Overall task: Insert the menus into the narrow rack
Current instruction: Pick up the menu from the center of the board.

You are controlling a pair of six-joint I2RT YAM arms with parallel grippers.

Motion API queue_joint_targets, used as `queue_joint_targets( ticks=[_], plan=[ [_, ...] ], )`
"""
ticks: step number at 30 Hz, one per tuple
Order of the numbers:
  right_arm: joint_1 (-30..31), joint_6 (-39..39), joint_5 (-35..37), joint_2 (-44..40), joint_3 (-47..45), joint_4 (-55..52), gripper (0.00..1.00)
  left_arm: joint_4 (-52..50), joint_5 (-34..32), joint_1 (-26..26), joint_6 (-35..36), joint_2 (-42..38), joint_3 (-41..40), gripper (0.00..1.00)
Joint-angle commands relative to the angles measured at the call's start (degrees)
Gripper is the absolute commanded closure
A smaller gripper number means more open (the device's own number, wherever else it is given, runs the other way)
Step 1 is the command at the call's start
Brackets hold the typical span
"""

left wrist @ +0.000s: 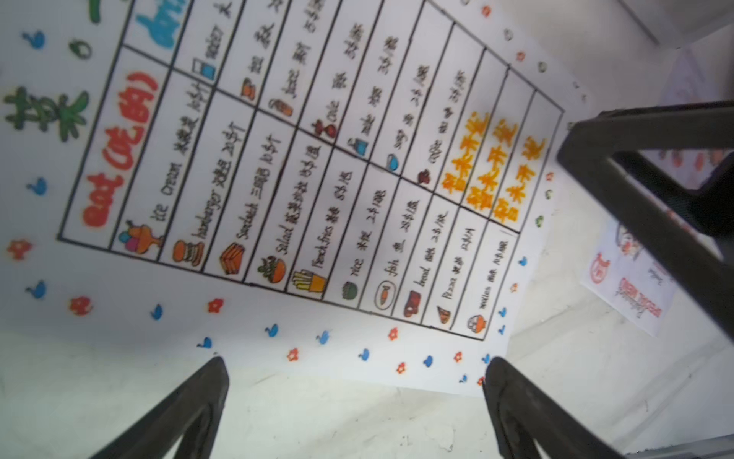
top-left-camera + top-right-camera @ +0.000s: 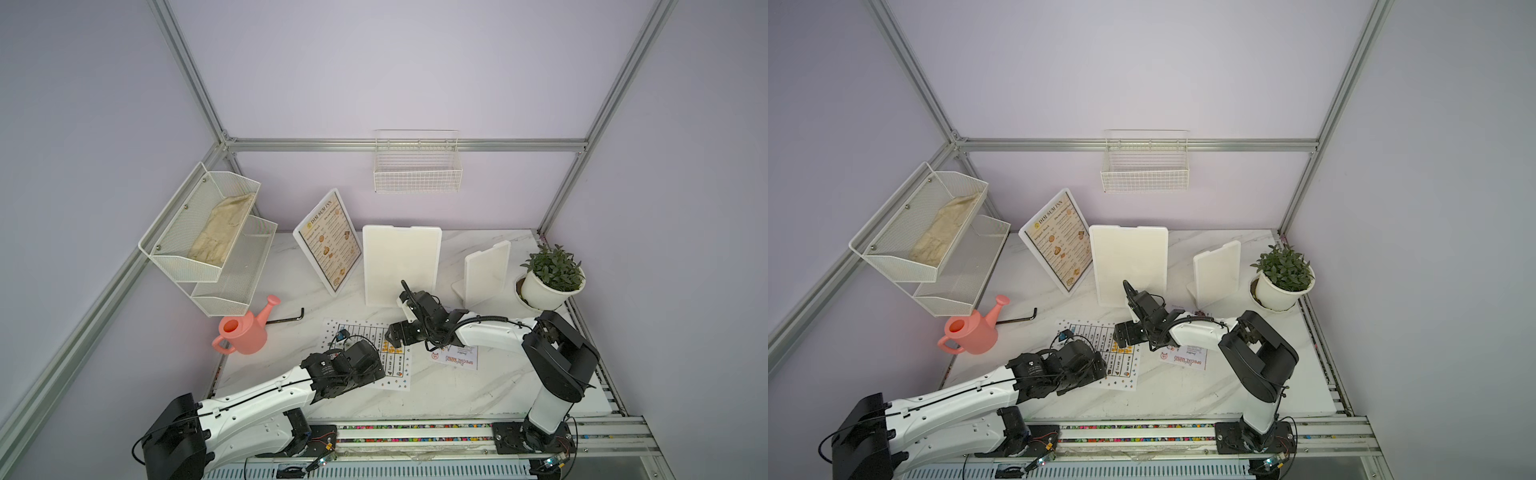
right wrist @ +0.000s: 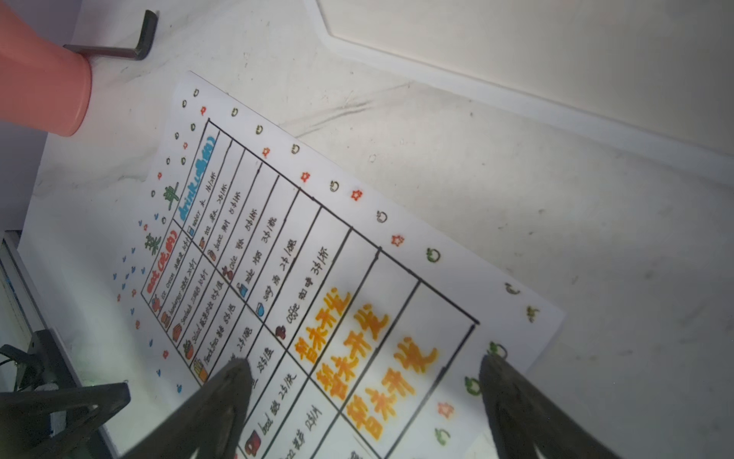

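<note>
A: Two grippers, both with jaws apart, nothing held. Left gripper [image 1: 353, 369] hovers at the grid menu's [image 2: 365, 353] dotted border; right gripper [image 3: 363, 371] straddles its far corner.

B: Menu location?

A: Flat on the bench [image 2: 457, 395], centre of a top view. SPECIAL MENU leaflet [image 2: 455, 359] lies just right of it, partly under the right arm. DIM SUM INN menu [image 2: 328, 241] stands propped, upper centre-left.

B: Handling?

A: Thin paper, I'd guess: light, floppy, hard to lift off flat marble. Pinch an edge or corner; support both ends. Which rack is the target, I can't tell.
</note>
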Motion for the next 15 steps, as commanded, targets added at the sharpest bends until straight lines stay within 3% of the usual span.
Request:
queue_joint_targets(
  ticks=[1,15],
  plan=[
    [-0.2,0.2,-0.6,1.2,2.8,2.9,0.1,0.8,2.1,-0.1,-4.2,-0.8,-1.5,0.0],
    [-0.2,-1.4,1.8,6.7,8.2,1.0,0.11,-2.1,3.5,-0.1,-7.1,-0.3,-3.4,0.0]
  ],
)
